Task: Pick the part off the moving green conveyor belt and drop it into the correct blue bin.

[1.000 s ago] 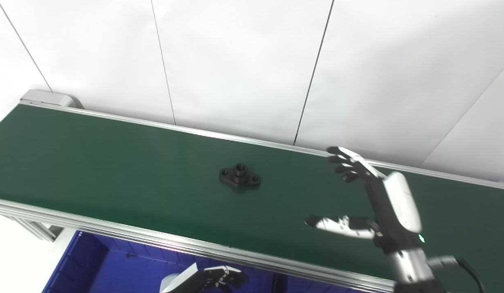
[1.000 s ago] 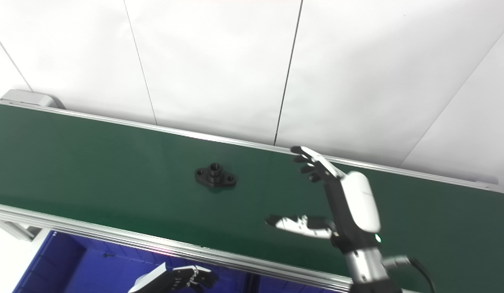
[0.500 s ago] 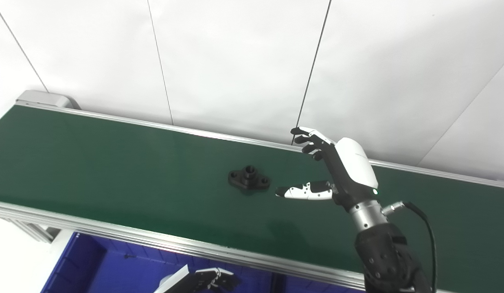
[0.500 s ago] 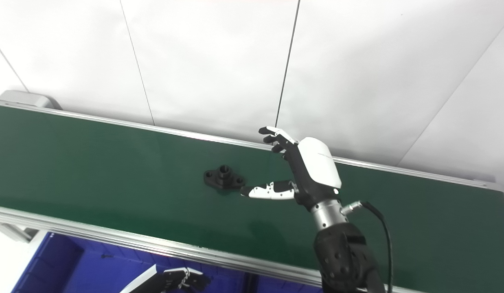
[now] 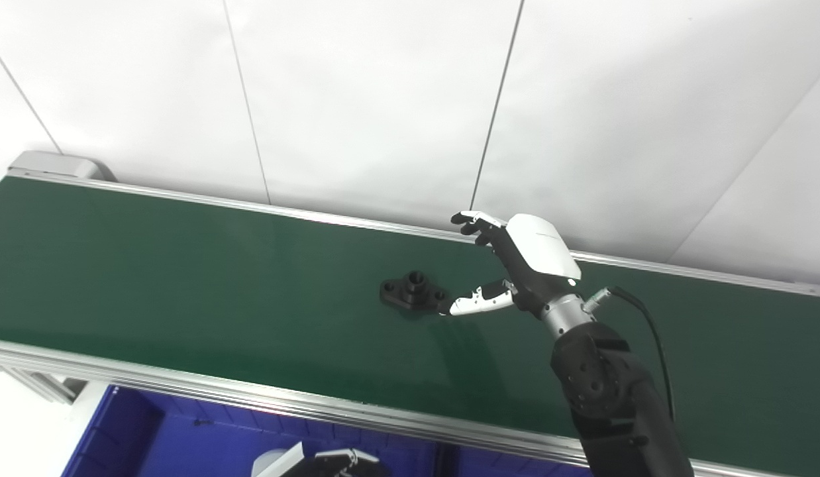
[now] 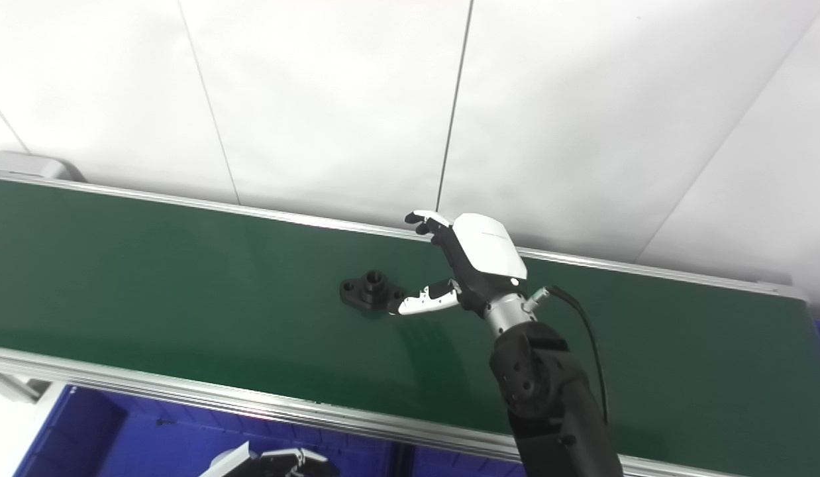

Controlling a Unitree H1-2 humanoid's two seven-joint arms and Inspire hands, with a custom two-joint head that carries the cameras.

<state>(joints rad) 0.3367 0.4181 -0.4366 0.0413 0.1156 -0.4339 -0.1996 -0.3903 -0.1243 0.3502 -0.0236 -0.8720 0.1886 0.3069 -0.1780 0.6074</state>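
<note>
Part (image 5: 413,293), your matte black flanged boss, lay on smooth green belt (image 5: 185,278); right robot hand (image 5: 516,265) spread beside it, left robot hand (image 5: 317,462) unclear.

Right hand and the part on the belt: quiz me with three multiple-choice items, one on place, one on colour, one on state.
1. Where is the black part?
A. on the green belt
B. in the blue bin
C. in the left hand

2. What colour is the back shell of the right hand?
A. red
B. white
C. yellow

3. What is the right hand's state?
A. closed around the part
B. out of view
C. open, thumb tip by the part

Answers: 1 A, the part lies flat on the belt; 2 B, the shell is plainly white; 3 C, fingers are spread and nothing is held.
</note>
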